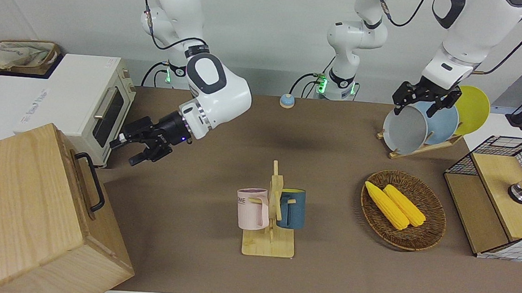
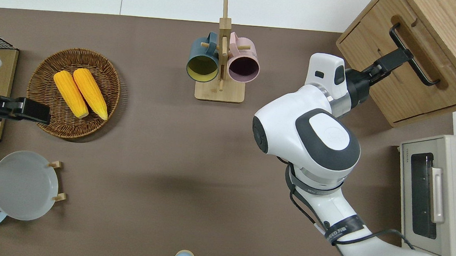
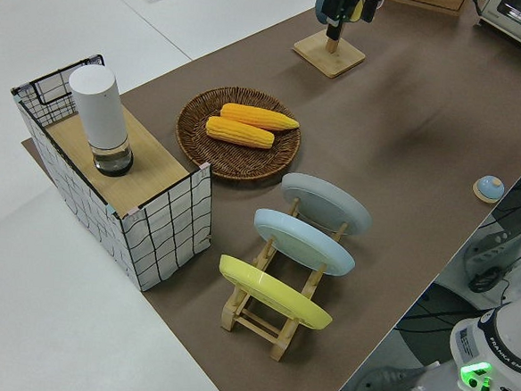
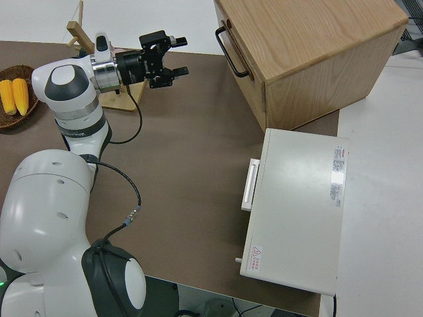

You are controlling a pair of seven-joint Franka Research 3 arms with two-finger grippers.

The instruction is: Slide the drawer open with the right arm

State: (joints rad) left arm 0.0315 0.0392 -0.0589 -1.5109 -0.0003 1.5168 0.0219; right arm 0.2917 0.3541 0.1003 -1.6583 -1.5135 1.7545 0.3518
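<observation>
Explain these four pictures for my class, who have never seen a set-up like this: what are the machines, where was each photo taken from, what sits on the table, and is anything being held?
Two white robot arms work at a brown table. One photo faces them, one looks straight down, and two look from the table's ends. The right gripper, open and holding nothing, hangs near the black handle of the drawer, which looks shut in its wooden cabinet. The left arm is parked. On the table: a toaster oven, a mug stand with a pink and a blue mug, a basket with two corn cobs, a plate rack, a small bell and a wire-mesh shelf.
</observation>
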